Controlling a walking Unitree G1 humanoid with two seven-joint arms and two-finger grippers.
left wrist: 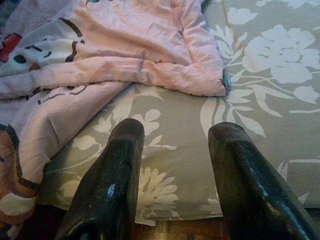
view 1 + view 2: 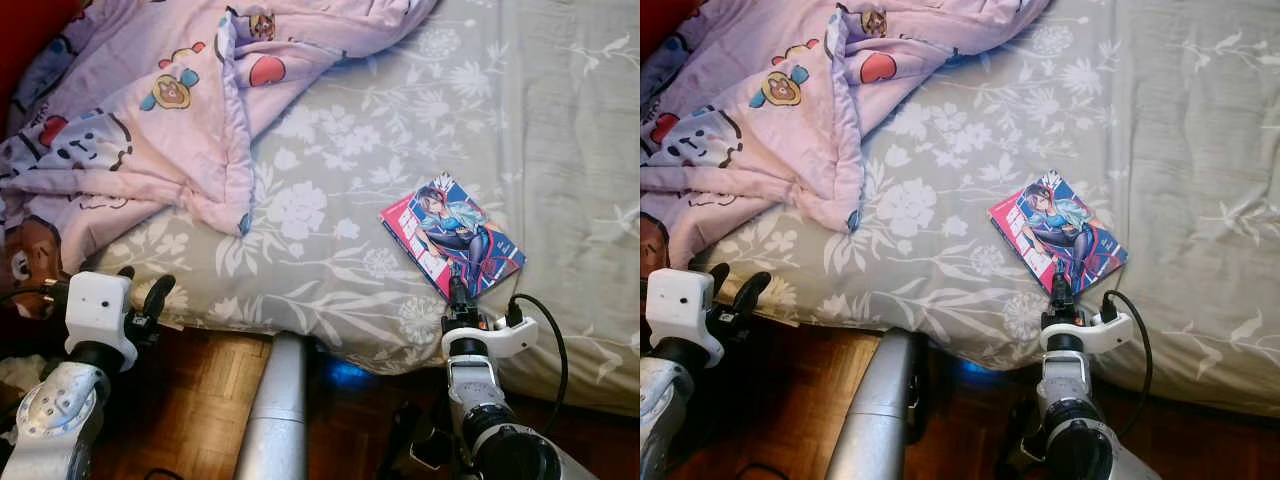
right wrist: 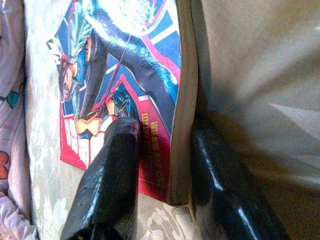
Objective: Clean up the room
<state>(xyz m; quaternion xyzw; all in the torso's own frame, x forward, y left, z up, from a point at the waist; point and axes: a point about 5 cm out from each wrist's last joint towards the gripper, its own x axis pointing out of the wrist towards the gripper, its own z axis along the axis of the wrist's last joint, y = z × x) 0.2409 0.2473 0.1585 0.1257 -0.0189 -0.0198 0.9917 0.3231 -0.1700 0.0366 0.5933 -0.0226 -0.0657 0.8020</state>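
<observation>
A comic book (image 2: pixel 455 235) with a red and blue cover lies flat on the grey floral bed sheet (image 2: pixel 330 190), near the bed's front edge. My right gripper (image 2: pixel 458 292) is at the book's near edge. In the right wrist view it is open (image 3: pixel 165 145), with the book (image 3: pixel 125 65) edge between its fingers: one finger over the cover, the other beside the page edge against the sheet. My left gripper (image 2: pixel 140 285) is open and empty at the bed's front left edge, just short of a rumpled pink cartoon blanket (image 2: pixel 150 100).
The blanket covers the back left of the bed and hangs over its left side. Wooden floor (image 2: pixel 200 390) shows below the bed edge, with a silver tube (image 2: pixel 275 410) standing between my arms. A black cable (image 2: pixel 545 330) loops off my right wrist.
</observation>
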